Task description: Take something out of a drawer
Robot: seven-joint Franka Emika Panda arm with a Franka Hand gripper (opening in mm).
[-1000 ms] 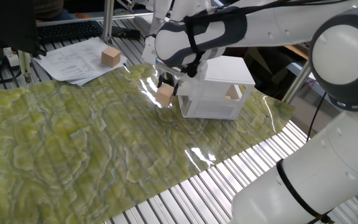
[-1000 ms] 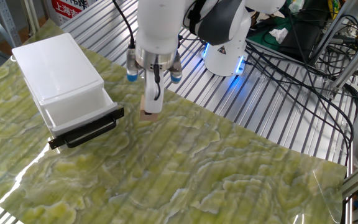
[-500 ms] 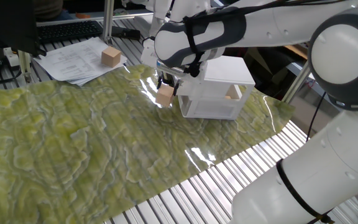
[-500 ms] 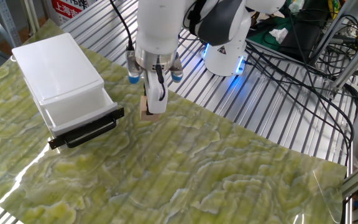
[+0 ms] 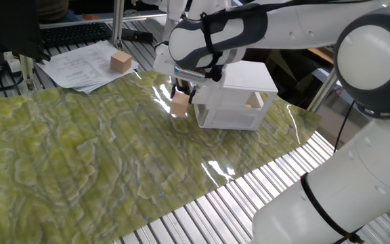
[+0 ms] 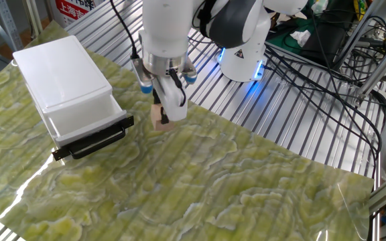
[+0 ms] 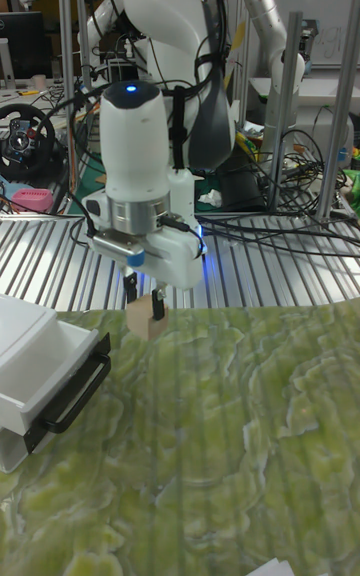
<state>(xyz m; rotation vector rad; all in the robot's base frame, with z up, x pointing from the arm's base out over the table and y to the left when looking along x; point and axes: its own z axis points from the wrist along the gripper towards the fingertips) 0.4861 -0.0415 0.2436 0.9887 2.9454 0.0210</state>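
A Franka arm's gripper [image 6: 162, 112] pinches a small wooden cube [image 6: 158, 118] between its two fingers, holding it just beside the open drawer [image 6: 89, 122] of a white cabinet [image 6: 59, 70] and well above the green marbled mat [image 6: 246, 187] that covers the surface. From the tall fixed view the cube [image 7: 146, 322] hangs at the fingertips well clear of the mat, its underside not touching it. The drawer stands pulled out, its black bar handle [image 6: 92, 144] facing into the room, which leaves the tray open from above; the cube sits outside it, off to the handle end, so the removal itself looks done and what remains appears to be setting the piece down and letting go. The gripper points straight down, a posture that suits lifting out of a shallow tray and lowering onto a flat mat. In one fixed view the cube [image 5: 179, 104] hangs next to the cabinet's near corner, while something tan [image 5: 252, 102] shows through the cabinet's translucent wall; what it is stays unclear. A somewhat bigger wooden block [image 5: 120, 62] rests on loose papers [image 5: 87, 64] well apart from the action, beyond the mat's far edge, and plays no evident part here.
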